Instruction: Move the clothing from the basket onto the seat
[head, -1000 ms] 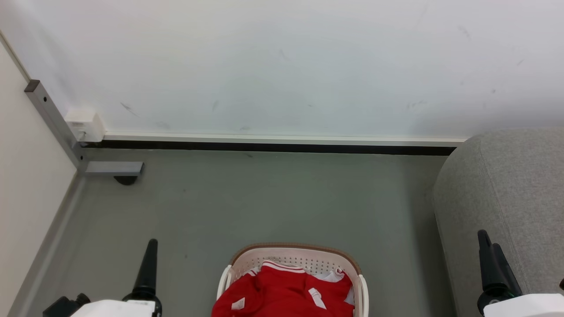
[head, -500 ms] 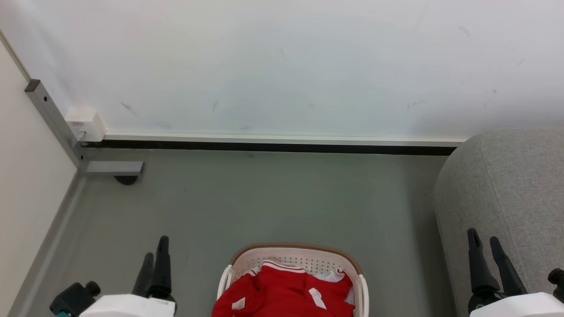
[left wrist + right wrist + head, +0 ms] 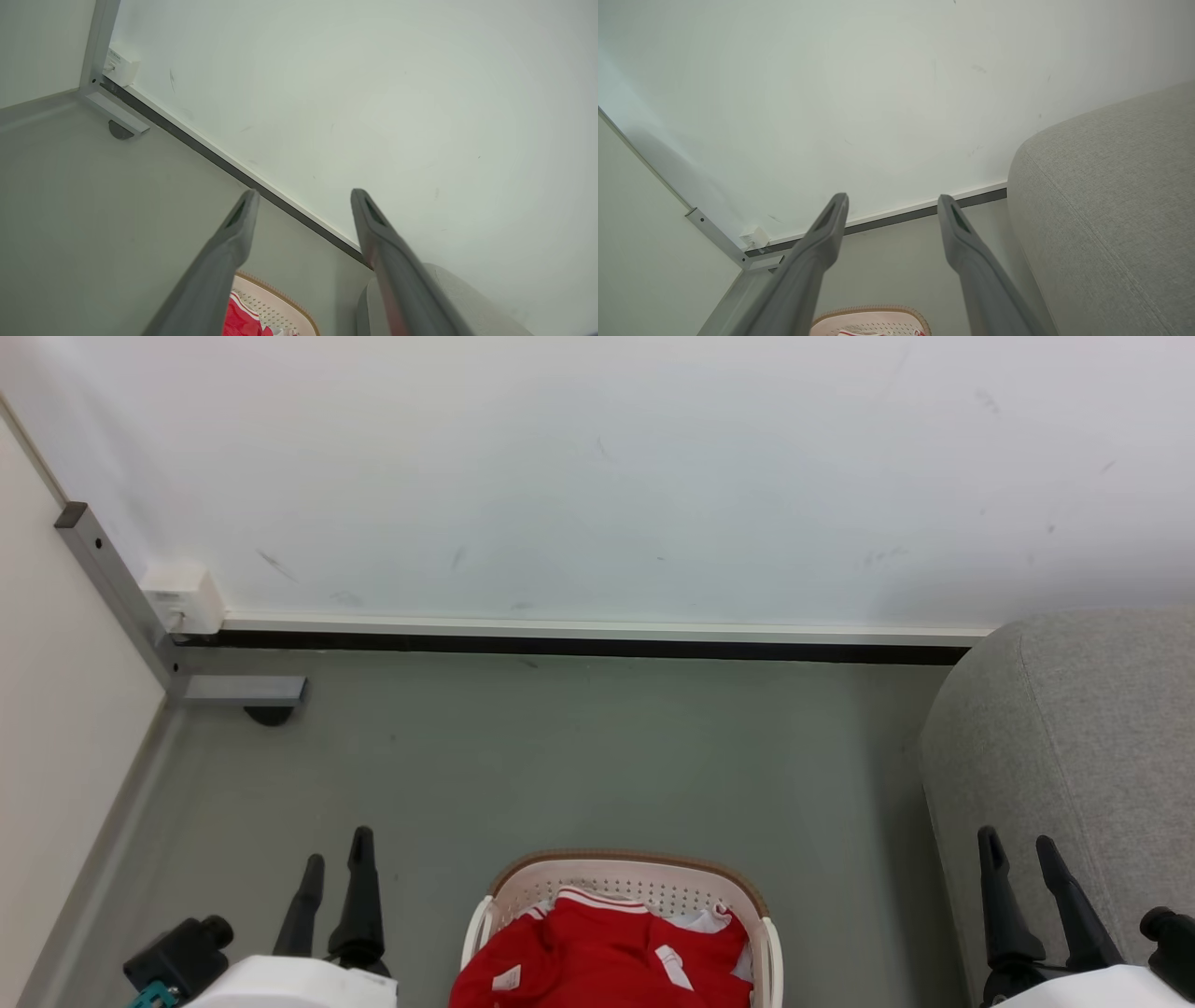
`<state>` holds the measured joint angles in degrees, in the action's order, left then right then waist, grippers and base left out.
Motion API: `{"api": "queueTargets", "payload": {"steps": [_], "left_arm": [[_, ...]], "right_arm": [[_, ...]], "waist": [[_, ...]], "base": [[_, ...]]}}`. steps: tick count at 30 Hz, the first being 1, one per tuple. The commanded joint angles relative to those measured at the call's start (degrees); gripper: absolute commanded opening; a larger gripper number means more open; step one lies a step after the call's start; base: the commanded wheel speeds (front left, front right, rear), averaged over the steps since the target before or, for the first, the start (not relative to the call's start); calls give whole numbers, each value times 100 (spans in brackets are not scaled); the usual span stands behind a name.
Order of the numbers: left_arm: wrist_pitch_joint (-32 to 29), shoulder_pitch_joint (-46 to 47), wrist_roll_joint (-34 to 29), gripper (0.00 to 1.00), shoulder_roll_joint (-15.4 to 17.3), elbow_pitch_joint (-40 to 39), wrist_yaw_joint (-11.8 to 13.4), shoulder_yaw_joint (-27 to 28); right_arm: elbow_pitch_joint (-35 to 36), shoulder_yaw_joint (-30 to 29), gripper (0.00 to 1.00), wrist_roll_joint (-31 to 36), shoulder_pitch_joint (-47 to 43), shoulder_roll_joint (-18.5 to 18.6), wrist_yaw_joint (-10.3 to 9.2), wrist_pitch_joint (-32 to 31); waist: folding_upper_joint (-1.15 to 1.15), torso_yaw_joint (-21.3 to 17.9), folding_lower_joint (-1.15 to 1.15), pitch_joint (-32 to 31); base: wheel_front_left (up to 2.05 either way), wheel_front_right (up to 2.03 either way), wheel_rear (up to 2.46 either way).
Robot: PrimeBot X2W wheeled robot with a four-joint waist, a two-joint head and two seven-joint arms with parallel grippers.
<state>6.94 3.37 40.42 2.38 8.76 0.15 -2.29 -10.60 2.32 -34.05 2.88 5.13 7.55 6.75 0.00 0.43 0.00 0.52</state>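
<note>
Against the right edge: one grey upholstered seat (image 3: 1083,747), no clothing on its visible part, probably set close for a short carry. One cream laundry basket (image 3: 625,861) sits on the floor dead ahead, seemingly within reach of either side. Red clothing (image 3: 597,952) is heaped inside it, none out yet; separate pieces not countable. Two grippers, left gripper (image 3: 338,847) and right gripper (image 3: 1017,836), flank the basket, jaws spread wide, holding nothing.

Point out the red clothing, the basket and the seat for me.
clothing (image 3: 597,957), head view, middle of the red fabric.
basket (image 3: 674,891), head view, its far perforated wall.
seat (image 3: 1083,728), head view, its grey rounded end.
</note>
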Motion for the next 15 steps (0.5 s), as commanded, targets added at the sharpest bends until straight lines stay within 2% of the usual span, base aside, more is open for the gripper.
{"api": "queueTargets", "payload": {"steps": [1,15], "left_arm": [[43,4,-167,100,47,-88,27,-4],[257,-51,-1341,100,54,-191,102,-70]], "right_arm": [[46,9,100,157,5,46,-6,67],[14,29,100,862,-23,-16,-7,276]], "waist": [[0,0,0,1],[0,8,0,10]], "base": [[0,0,0],[0,0,0]]}}
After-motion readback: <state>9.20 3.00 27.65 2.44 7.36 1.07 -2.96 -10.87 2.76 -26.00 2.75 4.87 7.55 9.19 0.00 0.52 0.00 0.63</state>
